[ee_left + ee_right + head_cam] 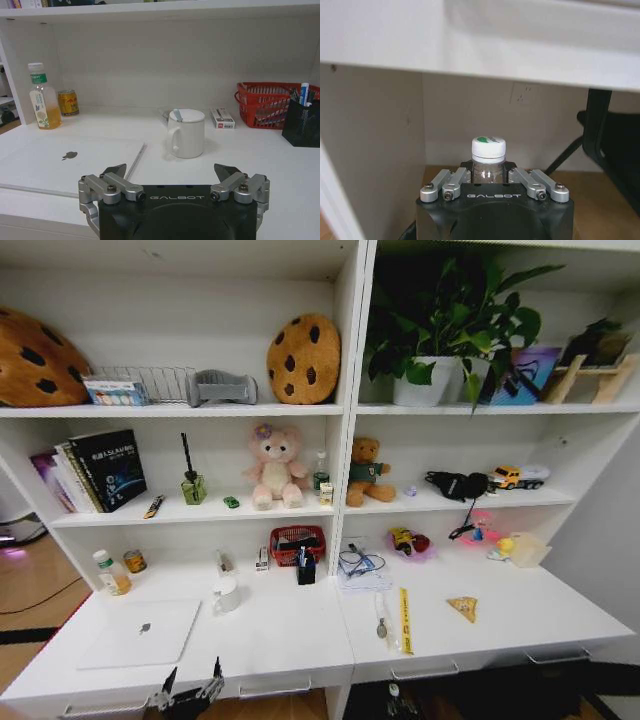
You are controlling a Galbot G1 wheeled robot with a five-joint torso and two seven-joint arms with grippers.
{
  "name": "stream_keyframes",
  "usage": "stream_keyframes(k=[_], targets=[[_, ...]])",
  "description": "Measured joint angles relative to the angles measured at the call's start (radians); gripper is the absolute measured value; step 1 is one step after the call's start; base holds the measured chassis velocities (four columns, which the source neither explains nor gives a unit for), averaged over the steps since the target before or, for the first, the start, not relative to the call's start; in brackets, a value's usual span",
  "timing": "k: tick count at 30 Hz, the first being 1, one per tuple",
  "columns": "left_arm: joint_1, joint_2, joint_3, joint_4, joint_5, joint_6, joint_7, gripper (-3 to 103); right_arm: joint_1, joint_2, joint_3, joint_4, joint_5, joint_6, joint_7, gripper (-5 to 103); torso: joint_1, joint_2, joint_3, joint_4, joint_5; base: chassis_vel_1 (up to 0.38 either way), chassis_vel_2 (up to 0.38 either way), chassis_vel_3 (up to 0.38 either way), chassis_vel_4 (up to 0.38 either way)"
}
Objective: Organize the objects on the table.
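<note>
Our left gripper (176, 179) hovers spread wide at the desk's (300, 640) front edge, facing the laptop (142, 632) at the front-left corner. Our right gripper (494, 176) clamps a bottle (488, 159) below the desk.

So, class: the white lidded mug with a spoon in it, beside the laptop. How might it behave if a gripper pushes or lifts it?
The white mug looks ceramic, so probably stiff, smooth and breakable. Its flat base suggests sliding on the table rather than rolling. The lid and spoon handle seem loose, so tilting might shed them.
</note>
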Motion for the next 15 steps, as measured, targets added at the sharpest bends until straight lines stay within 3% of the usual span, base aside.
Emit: stream_keyframes(k=[13,15], targets=[[0.004,0.000,0.004,0.003,0.000,0.006,0.000,99,0.123,0.010,0.007,-0.148,-0.051,0.010,-0.012,27,0.000,0.000,0.000,0.0000,0.0002,0.000,0.000,0.000,0.000],[0.007,0.001,0.002,0.006,0.000,0.006,0.000,99,0.189,0.019,0.021,-0.259,-0.125,0.011,-0.014,27,0.000,0.000,0.000,0.0002,0.0002,0.000,0.000,0.000,0.000]])
